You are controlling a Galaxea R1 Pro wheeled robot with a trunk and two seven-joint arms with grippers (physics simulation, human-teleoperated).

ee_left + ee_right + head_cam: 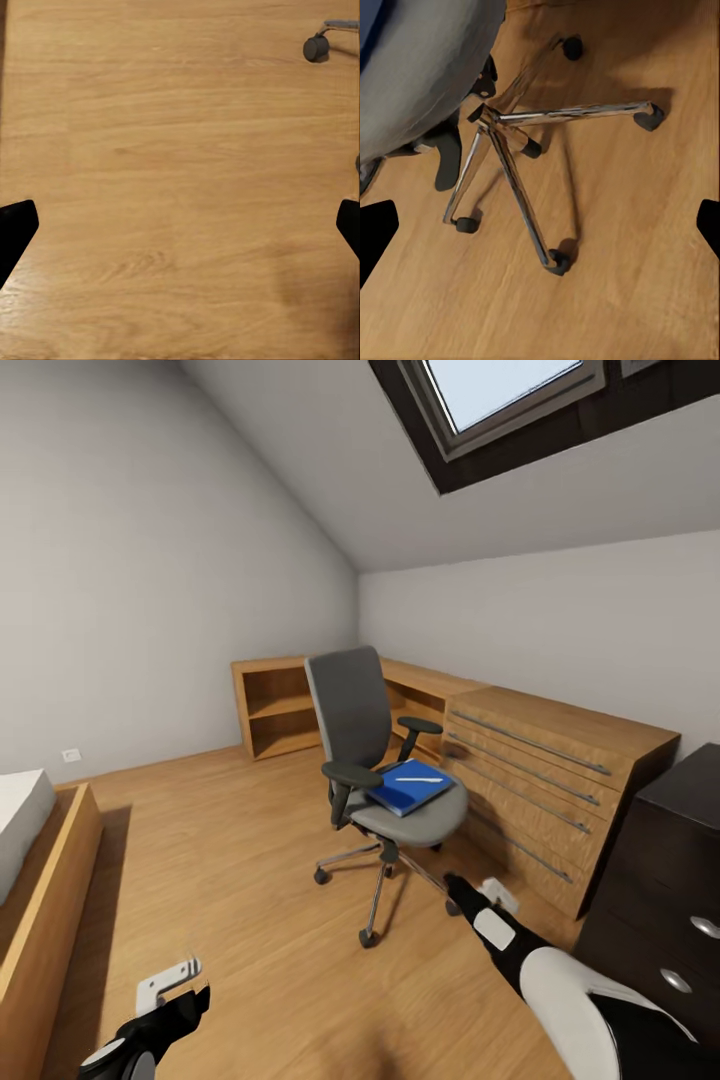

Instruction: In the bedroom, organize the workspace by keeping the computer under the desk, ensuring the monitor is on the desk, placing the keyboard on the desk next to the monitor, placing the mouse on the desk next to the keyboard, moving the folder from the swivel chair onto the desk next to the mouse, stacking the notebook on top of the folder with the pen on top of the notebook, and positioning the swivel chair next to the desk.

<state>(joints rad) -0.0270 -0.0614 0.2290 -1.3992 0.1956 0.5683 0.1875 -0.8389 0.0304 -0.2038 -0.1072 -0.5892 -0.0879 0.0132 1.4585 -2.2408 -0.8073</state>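
Observation:
The grey swivel chair [372,760] stands mid-room on the wood floor. On its seat lies the blue folder [408,788] with the white pen [420,780] on top. At the right edge is the dark drawer end of the desk [655,880]. My right gripper [478,890] is open and hovers low beside the chair's chrome base [510,127]; the right wrist view also shows the seat's top [420,67]. Down over bare floor, my left gripper [170,985] is open too. The computer, monitor, keyboard, mouse and notebook are out of view.
A light wooden drawer unit [555,780] runs along the right wall, meeting an open shelf unit [275,705] in the corner. A bed [35,880] with a wooden frame is at the left. A chair caster [316,48] shows in the left wrist view.

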